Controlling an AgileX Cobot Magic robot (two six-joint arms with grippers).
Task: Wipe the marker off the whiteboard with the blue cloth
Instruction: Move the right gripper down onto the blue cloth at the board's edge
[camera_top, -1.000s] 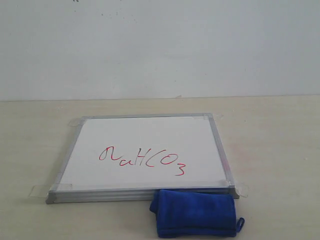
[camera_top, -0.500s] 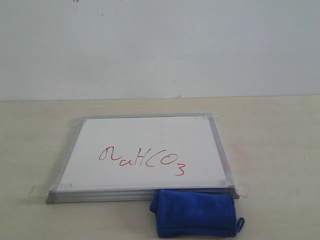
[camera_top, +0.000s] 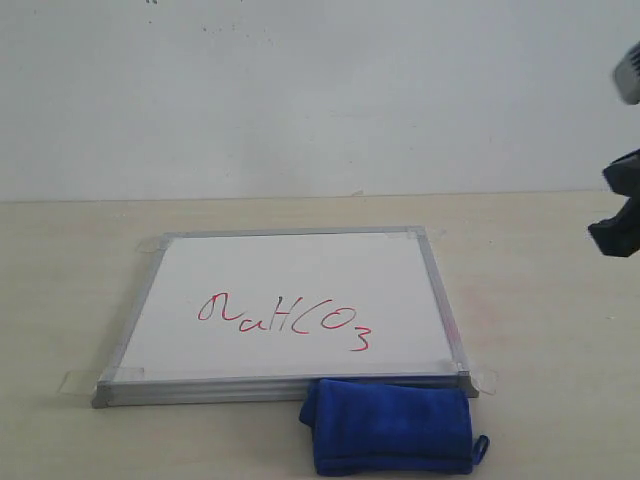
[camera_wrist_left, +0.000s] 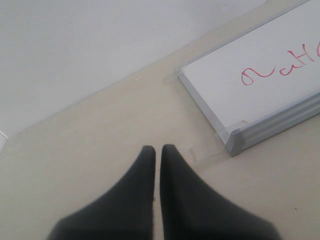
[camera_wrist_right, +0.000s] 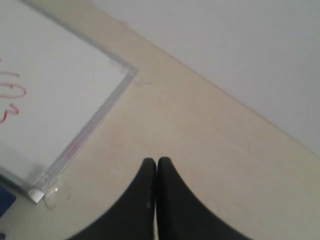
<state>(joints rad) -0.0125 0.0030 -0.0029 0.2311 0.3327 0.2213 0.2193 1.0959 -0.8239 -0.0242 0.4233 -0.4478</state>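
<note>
Red marker (camera_top: 285, 320) sits whole on the whiteboard (camera_top: 300, 265): nothing wiped yet, everything left for you. Your blue cloth (camera_top: 390, 425) lies unheld on the bench (camera_top: 540, 300), against the board's near edge. Your left gripper (camera_wrist_left: 156, 148) and right gripper (camera_wrist_right: 156, 161) are both pinched closed, apparently empty.

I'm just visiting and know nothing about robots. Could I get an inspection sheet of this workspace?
Surface: pale table.
Job's things: whiteboard lying flat, corners taped; marker writing unwiped; blue cloth against its near edge, ungripped.
Clutter: nothing seen.
Grippers: left gripper shut, empty; right gripper shut, empty; both off the board.
Cables: nothing seen.
Surroundings: plain white wall.
</note>
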